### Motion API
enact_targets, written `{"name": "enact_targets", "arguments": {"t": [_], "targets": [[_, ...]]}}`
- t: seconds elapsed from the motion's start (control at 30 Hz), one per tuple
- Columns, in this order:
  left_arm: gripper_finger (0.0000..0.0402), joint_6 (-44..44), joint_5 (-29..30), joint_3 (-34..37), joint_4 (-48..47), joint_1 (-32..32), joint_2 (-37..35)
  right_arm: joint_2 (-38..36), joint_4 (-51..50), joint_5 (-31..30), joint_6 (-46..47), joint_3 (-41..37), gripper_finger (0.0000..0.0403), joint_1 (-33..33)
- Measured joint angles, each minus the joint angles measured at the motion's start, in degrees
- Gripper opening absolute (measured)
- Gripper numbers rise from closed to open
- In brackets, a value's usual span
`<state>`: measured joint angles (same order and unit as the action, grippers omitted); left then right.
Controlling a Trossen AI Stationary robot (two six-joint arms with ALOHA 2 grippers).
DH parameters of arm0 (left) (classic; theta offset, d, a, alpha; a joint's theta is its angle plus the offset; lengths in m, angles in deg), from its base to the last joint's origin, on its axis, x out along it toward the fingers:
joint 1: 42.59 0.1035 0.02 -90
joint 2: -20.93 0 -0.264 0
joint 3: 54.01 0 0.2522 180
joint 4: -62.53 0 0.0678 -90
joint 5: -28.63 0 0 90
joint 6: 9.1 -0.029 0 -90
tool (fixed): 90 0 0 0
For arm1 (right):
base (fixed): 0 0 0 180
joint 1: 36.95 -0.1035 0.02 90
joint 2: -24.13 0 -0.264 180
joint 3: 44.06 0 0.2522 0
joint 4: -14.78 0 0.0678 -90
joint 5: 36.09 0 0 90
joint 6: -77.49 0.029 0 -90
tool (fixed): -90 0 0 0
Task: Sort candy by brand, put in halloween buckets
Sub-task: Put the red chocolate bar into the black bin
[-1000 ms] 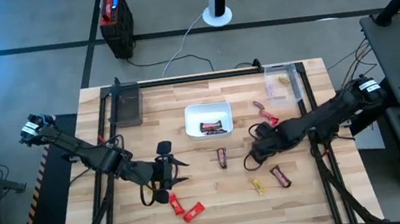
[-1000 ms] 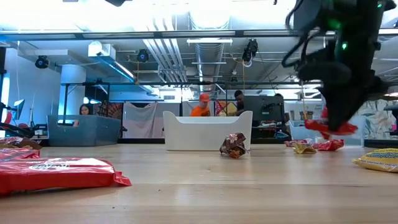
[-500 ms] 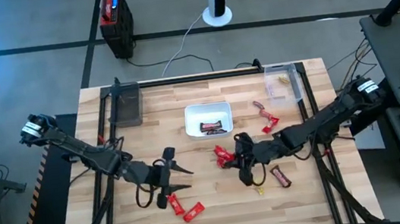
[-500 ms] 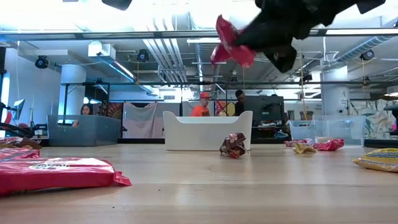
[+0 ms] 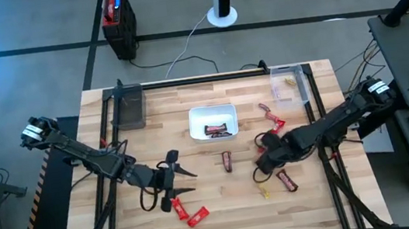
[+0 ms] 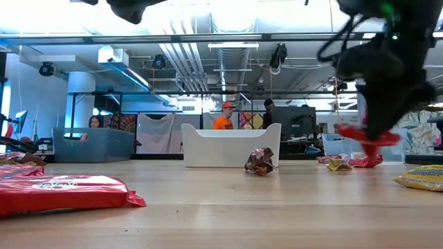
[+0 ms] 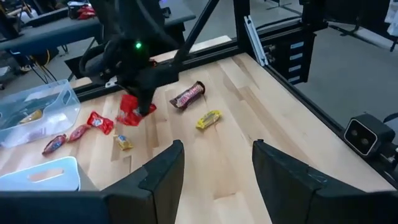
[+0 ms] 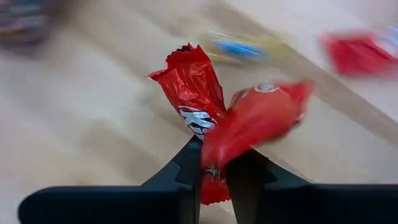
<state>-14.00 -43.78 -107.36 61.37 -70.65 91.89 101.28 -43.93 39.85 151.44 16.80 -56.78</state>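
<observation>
Camera arrangement. The high view looks straight down on the whole table. The low view sits at tabletop level, facing across the boards toward the white tray and the room beyond. The right wrist view looks steeply down at the wood; the left one looks forward from well above it and also takes in the right arm.

Two red-wrapped candies hang pinched between dark fingers — crumpled, above the tabletop. Others lie scattered — two brown bars in the white tray.
</observation>
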Motion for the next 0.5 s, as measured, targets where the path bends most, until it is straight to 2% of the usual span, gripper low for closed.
{"name": "enact_targets", "arguments": {"t": [0.07,0.17,0.4,0.5], "targets": [[0.0173,-0.19,0.04,0.00,0.25,0.22,-0.02,-0.02,-5.25,0.56,6.31,0.15,0.0067,-0.04],[0.0173,-0.25,0.06,0.00,0.27,0.53,-0.02,-0.02,-6.52,1.79,7.68,0.15,0.0100,-0.04],[0.0173,-0.38,0.05,0.00,0.11,1.43,-0.02,-0.50,-8.77,1.91,6.04,1.14,0.0175,-0.02],[0.0173,-0.41,0.04,0.00,0.12,1.76,-0.02,-0.12,-7.80,0.86,-2.34,1.18,0.0189,-0.02]]}}
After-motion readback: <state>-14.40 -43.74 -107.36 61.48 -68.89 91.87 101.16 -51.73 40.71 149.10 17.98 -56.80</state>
